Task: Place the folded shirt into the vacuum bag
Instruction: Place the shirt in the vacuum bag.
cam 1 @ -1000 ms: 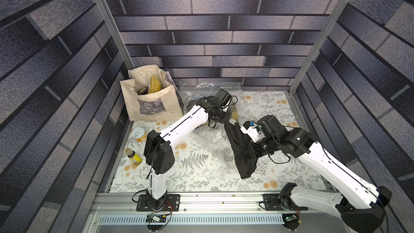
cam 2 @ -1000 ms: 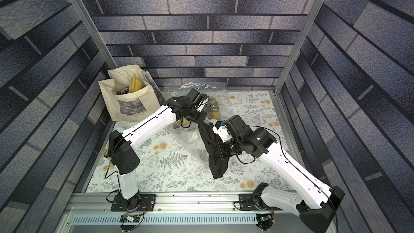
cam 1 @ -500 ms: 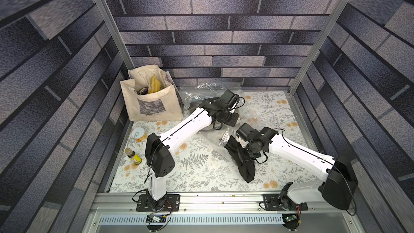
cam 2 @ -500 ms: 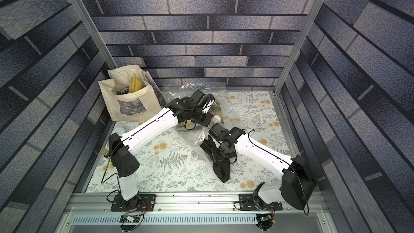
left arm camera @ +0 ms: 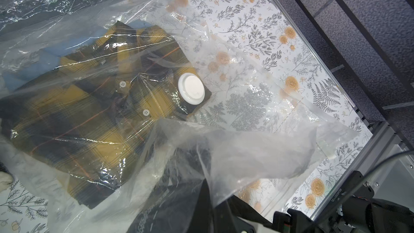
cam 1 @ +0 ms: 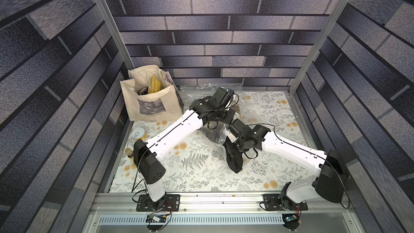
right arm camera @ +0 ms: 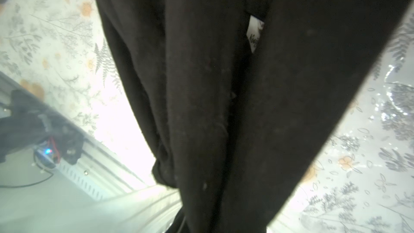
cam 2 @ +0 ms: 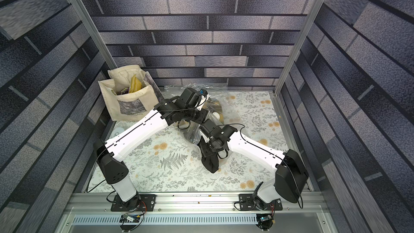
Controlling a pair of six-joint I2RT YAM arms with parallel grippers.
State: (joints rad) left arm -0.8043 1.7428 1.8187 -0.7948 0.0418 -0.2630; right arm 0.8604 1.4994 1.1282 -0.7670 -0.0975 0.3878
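Note:
The folded shirt (cam 1: 234, 161) is black and hangs in a long bunch from my right gripper (cam 1: 232, 141), which is shut on its top; its lower end touches the table. In the right wrist view the shirt (right arm camera: 224, 86) fills the middle of the frame and hides the jaws. The vacuum bag (left arm camera: 257, 151) is clear crinkly plastic with a round white valve cap (left arm camera: 191, 88). My left gripper (left arm camera: 207, 187) is shut on the bag's edge and holds it lifted. The black shirt shows dimly through that raised plastic. In both top views the bag (cam 1: 218, 134) lies between the two wrists.
A yellow plaid shirt (left arm camera: 89, 113) lies inside the vacuum bag over something blue. A cream tote bag (cam 1: 152, 101) stands at the back left. A small bottle (cam 1: 129, 152) and a round white lid (cam 1: 137, 132) sit by the left edge. A metal rail (cam 1: 224, 200) runs along the front.
My right arm has dropped low and swung left, bringing the black shirt down toward the lifted bag edge. My left gripper shifted slightly right and up with the plastic.

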